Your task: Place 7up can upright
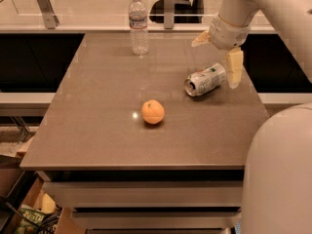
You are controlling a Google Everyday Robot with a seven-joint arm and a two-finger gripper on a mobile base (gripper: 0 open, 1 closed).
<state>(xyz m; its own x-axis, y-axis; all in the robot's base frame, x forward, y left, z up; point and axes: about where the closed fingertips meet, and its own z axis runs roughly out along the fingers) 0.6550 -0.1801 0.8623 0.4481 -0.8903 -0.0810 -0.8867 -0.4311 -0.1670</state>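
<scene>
The 7up can [205,80] lies on its side on the brown table [107,130], right of centre, with its silver top facing front-left. My gripper [215,63] hangs just above and behind the can. It is open, with one fingertip [235,74] beside the can's far end and the other finger [200,39] spread out to the left. The can is not held.
An orange [153,111] sits near the table's middle, left and in front of the can. A clear water bottle [139,24] stands upright at the back edge. The robot's white body [278,179] fills the lower right. The table's right edge is close to the can.
</scene>
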